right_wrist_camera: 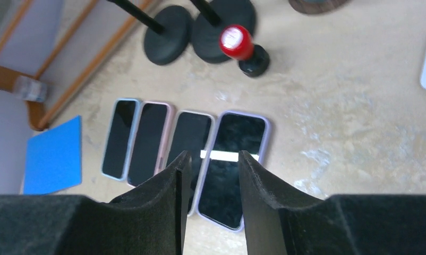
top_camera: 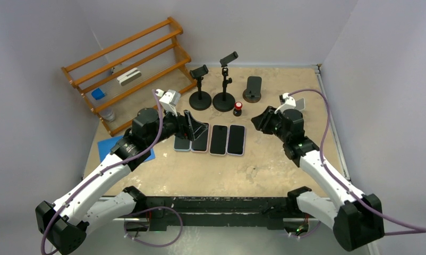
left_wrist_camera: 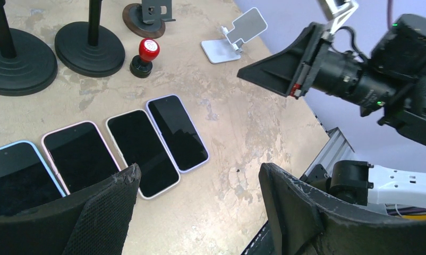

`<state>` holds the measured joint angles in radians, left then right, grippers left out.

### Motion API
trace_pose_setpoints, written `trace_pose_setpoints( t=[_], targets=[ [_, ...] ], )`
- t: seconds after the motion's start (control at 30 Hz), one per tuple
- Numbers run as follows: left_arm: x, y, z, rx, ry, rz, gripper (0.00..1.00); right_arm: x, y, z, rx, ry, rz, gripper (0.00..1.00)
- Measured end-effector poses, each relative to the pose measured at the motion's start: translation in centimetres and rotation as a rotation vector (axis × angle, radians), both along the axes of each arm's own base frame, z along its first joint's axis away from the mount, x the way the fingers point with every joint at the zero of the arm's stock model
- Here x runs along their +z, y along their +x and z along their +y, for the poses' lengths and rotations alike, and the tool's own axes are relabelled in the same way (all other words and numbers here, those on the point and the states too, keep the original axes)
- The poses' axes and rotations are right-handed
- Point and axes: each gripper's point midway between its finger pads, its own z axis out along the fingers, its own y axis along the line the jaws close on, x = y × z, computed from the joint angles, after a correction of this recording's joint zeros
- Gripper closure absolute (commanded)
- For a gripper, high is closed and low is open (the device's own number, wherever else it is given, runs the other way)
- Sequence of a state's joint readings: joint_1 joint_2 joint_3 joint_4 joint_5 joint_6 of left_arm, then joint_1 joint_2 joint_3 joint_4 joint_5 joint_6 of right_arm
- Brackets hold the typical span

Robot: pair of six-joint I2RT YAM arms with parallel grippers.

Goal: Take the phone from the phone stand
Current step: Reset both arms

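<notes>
Several phones lie flat, screens up, side by side on the table (top_camera: 253, 164): a blue-edged one (left_wrist_camera: 14, 175), a pink-edged one (left_wrist_camera: 78, 156), a white-edged one (left_wrist_camera: 142, 151) and a lilac-edged one (left_wrist_camera: 177, 133). Two black round-base stands (top_camera: 200, 99) (top_camera: 223, 101), a wood-base stand (top_camera: 252, 94) and a white stand (left_wrist_camera: 235, 40) are behind them; I see no phone on any. My left gripper (left_wrist_camera: 199, 175) is open wide and empty above the row's left end (top_camera: 196, 130). My right gripper (right_wrist_camera: 214, 159) is open and empty, hovering right of the row (top_camera: 260, 121).
A small red-topped black stand (top_camera: 237, 109) sits between the stands and the phones. A wooden rack (top_camera: 131, 69) holding small items stands at the back left. A blue pad (top_camera: 112, 147) lies under my left arm. The table's metal edge (top_camera: 330, 133) runs along the right.
</notes>
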<state>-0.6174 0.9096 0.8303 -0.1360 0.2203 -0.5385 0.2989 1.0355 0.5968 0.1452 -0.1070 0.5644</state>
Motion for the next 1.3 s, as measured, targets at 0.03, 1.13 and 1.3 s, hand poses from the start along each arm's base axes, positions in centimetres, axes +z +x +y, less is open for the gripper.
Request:
trace_pose_setpoints(
  t=[0.03,1.13,1.3],
  targets=[
    [0.0,0.0,0.0,0.000,0.000,0.000,0.20,1.2,0.0,0.2,0.001,-0.007,-0.035,0.59],
    [0.4,1.9,2.3,0.146,0.058,-0.076,0.18,11.6,5.0,4.0,-0.474,-0.072,-0.341,0.01],
    [0.7,2.0,2.6,0.168,0.058,-0.085,0.17,14.7,5.9,-0.2,-0.512,0.067,-0.383,0.01]
  ],
)
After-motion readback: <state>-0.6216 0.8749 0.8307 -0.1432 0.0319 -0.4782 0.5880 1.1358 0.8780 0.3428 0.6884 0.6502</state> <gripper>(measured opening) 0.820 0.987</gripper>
